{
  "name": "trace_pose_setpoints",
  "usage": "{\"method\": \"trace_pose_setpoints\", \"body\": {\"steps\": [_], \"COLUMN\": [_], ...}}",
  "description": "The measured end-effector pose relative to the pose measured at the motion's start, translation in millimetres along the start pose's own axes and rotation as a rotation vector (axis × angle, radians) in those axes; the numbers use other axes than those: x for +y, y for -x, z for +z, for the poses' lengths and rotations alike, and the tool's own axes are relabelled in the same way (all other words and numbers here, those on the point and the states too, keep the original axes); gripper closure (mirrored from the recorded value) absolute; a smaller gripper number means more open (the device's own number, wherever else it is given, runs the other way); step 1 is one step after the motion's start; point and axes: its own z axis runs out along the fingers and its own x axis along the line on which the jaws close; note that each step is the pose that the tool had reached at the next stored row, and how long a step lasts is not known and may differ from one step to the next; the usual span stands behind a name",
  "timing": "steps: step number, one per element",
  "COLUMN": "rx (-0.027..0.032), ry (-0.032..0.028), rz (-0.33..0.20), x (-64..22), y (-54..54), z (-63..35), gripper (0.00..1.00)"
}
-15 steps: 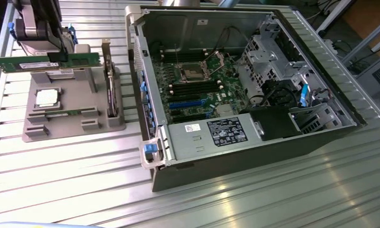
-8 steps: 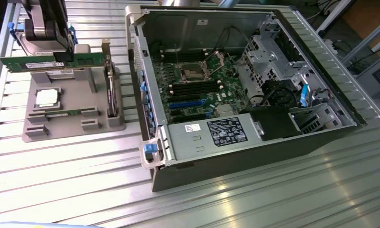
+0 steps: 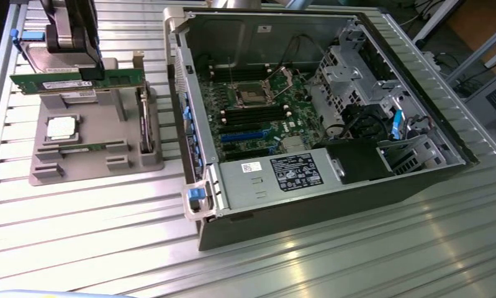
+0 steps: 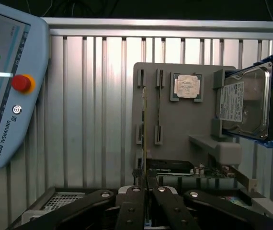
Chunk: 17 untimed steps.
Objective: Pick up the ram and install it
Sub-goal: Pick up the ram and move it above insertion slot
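The gripper was seen closed to a narrow gap on the ram, the green stick being pinched between the two fingers near the middle of its length. The ram was held on edge with its long side about level, at the back of the grey holder on the exterior view's left. Whether its lower edge touched the holder could not be told. In the wrist view the ram was presented edge-on as a thin line running out from between the closed fingers of the gripper.

The arm was brought in from the top of the exterior view, with the gripper pointed straight down over the holder. The silver processor chip was seated in the holder just in front of the ram, and a dark expansion card was stood along the holder's side. The open computer case, with its motherboard exposed, lay close beside the holder, to its right in the exterior view.
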Motion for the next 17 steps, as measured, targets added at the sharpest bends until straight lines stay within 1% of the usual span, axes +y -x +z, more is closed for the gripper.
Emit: {"method": "trace_pose_setpoints", "body": {"steps": [5,8,14,17], "rx": [0.0005,0.0013,0.0026,0.0033], "ry": [0.0001,0.0000,0.0001,0.0001], "rz": [0.000,0.000,0.000,0.000], "x": [-6.4,-12.8,-17.7,-22.1], "y": [-0.1,-0.2,-0.2,-0.3], "z": [-0.2,-0.3,-0.6,-0.7], "gripper": [0.88,0.88,0.88,0.88]}}
